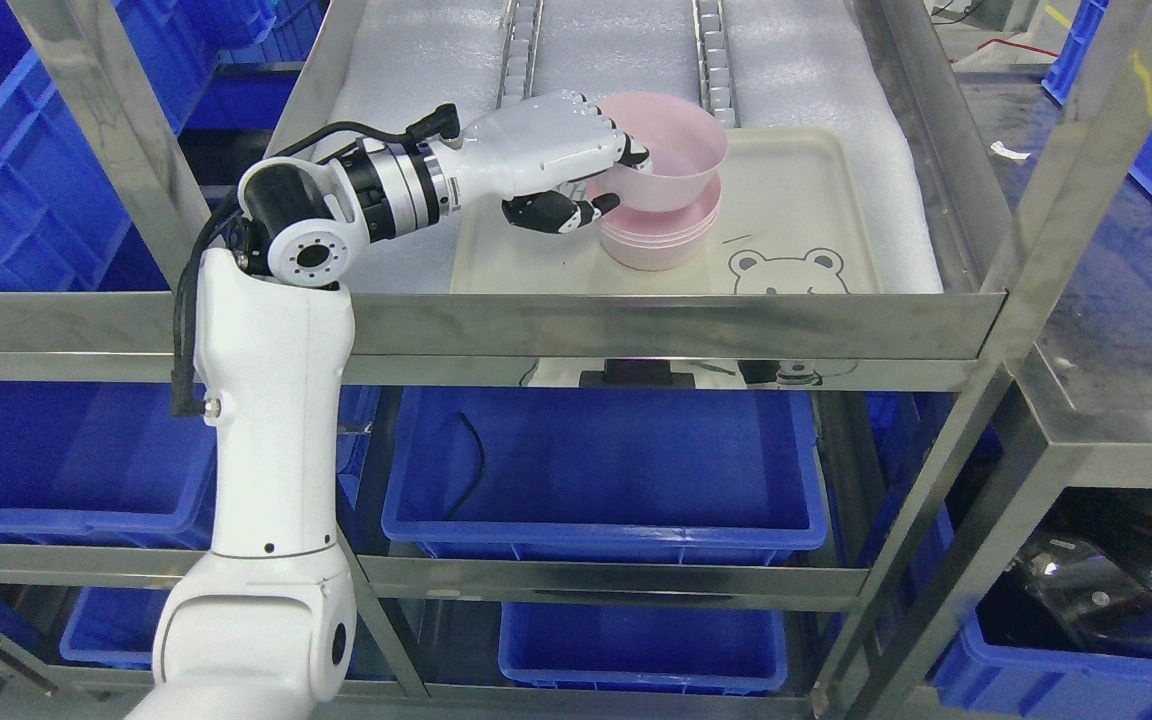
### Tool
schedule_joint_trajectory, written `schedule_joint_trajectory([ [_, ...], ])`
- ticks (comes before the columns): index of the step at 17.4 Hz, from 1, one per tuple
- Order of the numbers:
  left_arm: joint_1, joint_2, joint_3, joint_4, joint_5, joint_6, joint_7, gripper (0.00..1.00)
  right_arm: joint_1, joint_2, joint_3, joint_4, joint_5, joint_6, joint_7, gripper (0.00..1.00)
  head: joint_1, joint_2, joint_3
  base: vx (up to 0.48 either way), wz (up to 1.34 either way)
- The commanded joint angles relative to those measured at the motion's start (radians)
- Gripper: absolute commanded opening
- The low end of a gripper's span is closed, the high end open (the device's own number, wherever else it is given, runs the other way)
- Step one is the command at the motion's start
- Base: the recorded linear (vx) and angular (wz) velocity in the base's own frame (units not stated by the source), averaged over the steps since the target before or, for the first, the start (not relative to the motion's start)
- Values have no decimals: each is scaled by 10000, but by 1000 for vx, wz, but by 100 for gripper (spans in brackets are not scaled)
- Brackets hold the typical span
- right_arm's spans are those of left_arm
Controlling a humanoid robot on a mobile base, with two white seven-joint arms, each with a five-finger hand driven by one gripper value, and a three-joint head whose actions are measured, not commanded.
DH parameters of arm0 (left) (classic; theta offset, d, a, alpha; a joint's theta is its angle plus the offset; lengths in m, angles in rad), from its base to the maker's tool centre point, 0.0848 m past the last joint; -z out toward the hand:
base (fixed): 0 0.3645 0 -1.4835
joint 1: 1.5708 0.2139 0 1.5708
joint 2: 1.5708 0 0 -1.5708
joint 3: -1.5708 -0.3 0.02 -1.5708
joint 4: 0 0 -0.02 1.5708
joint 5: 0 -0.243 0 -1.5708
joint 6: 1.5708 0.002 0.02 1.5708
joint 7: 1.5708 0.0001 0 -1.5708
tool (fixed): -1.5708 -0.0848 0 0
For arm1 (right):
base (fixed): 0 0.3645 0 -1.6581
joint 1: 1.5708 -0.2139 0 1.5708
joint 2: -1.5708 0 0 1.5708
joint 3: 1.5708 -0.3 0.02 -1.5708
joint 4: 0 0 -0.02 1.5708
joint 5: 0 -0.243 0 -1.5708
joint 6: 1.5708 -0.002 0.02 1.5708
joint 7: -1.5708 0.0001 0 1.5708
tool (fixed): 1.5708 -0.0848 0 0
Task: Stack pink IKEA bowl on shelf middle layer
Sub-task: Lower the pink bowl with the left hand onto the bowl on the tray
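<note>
A pink bowl (674,150) is tilted and sits partly inside a stack of pink bowls (658,238) on a cream tray (796,200). The tray lies on the shelf layer in front of me. My left hand (616,178) reaches in from the left and grips the top bowl's left rim, fingers over the rim and thumb under it. The right arm is out of view.
The tray has a bear drawing (786,272) at its front right. The steel shelf rail (636,325) runs across in front of the tray. Roller tracks (716,60) run along the shelf behind. Blue bins (601,470) fill the lower layers and both sides.
</note>
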Motion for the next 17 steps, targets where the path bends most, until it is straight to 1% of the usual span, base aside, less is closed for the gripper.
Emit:
schedule_joint_trajectory([
  [1, -122, 175, -394, 581, -88, 5, -5, 9, 214, -174, 0, -175, 0, 7, -62, 100, 0, 0, 0, 0, 0],
  [3, -183, 175, -409, 597, -88, 5, -5, 12, 214, -174, 0, -175, 0, 7, -62, 100, 0, 0, 0, 0, 0],
  [4, -199, 175, -394, 597, -88, 5, -5, 17, 214, -174, 0, -175, 0, 7, -62, 100, 0, 0, 0, 0, 0],
  [5, -199, 175, -394, 597, -73, 5, -5, 27, 214, -174, 0, -175, 0, 7, -62, 100, 0, 0, 0, 0, 0],
  [6, -199, 175, -394, 597, -57, 5, -5, 30, 214, -174, 0, -175, 0, 7, -62, 100, 0, 0, 0, 0, 0],
  [10, -214, 175, -302, 581, -27, 5, 10, 35, 214, -174, 0, -175, 0, 7, -62, 100, 0, 0, 0, 0, 0],
  [11, -214, 175, -241, 581, 4, 5, 71, 38, 214, -174, 0, -175, 0, 7, -62, 100, 0, 0, 0, 0, 0],
  [12, -260, 175, -119, 536, 111, 5, 148, 45, 214, -174, 0, -175, 0, 7, -62, 100, 0, 0, 0, 0, 0],
  [13, -245, 175, 95, 490, 582, 5, 209, 53, 214, -174, 0, -175, 0, 7, -62, 100, 0, 0, 0, 0, 0],
  [14, -215, 175, 295, 489, 1438, 5, 255, 57, 214, -174, 0, -175, 0, 7, -62, 100, 0, 0, 0, 0, 0],
  [15, -138, 175, 479, 489, 2843, 5, 271, 63, 214, -174, 0, -175, 0, 7, -62, 100, 0, 0, 0, 0, 0],
  [17, -92, 175, 511, 474, 4780, 5, 362, 71, 214, -174, 0, -175, 0, 7, -62, 100, 0, 0, 0, 0, 0],
])
